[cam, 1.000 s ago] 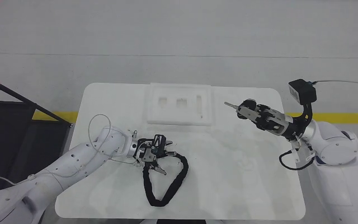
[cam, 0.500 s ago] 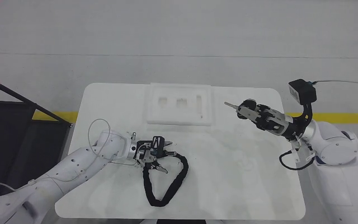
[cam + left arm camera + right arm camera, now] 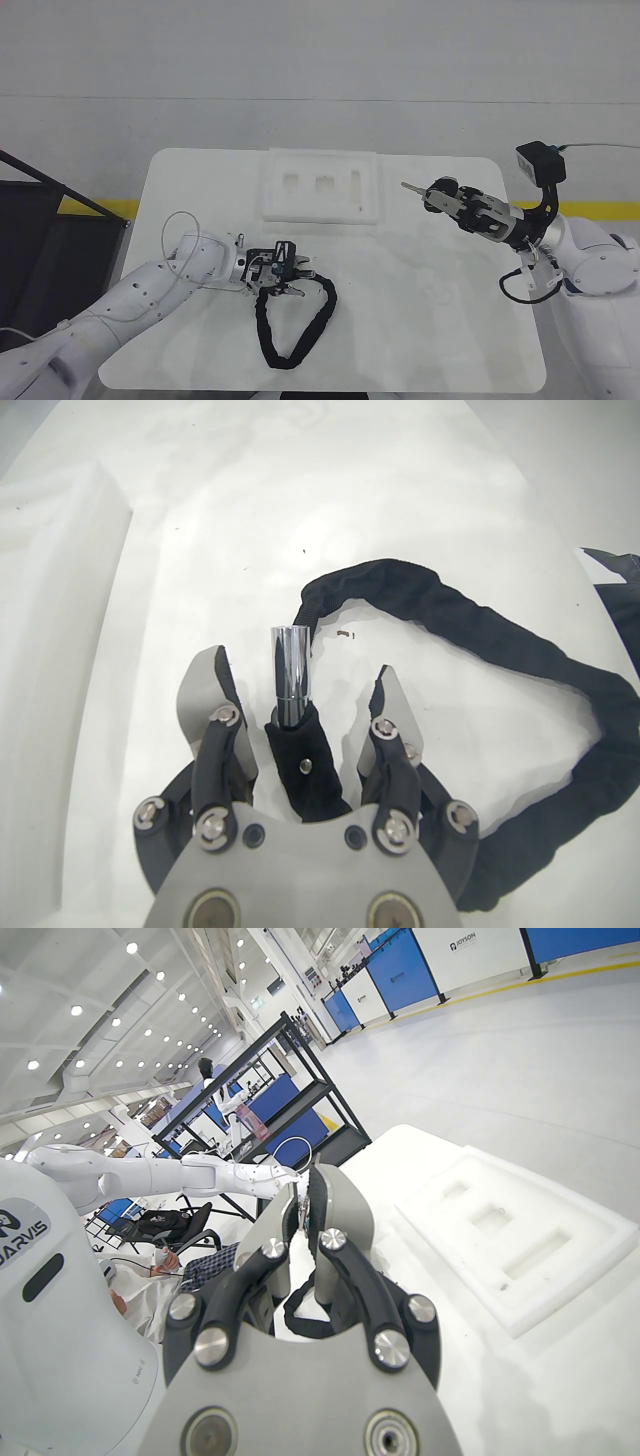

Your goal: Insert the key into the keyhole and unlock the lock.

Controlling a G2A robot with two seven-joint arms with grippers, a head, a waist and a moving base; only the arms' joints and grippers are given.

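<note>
A black fabric-sleeved chain lock [image 3: 296, 338] lies looped on the white table [image 3: 440, 300], near its front left. Its chrome cylinder end [image 3: 290, 672] points away from my left wrist and lies between the two fingers [image 3: 220, 685] without touching them. My left gripper [image 3: 296, 272] [image 3: 300, 672] is open and low over the table. At the back right, held in the air, my right gripper [image 3: 432, 192] [image 3: 301, 1208] is shut on the key [image 3: 409, 186], whose thin metal blade sticks out toward the table's middle.
A white foam tray [image 3: 322, 185] [image 3: 505, 1238] with three recesses sits at the back centre of the table. A black metal rack [image 3: 40, 200] stands off the table's left side. Bare table lies between the two arms.
The left gripper's fingers have drawn a little closer around the lock's cylinder end, and the left forearm has shifted slightly. The right arm with the key has not moved.
</note>
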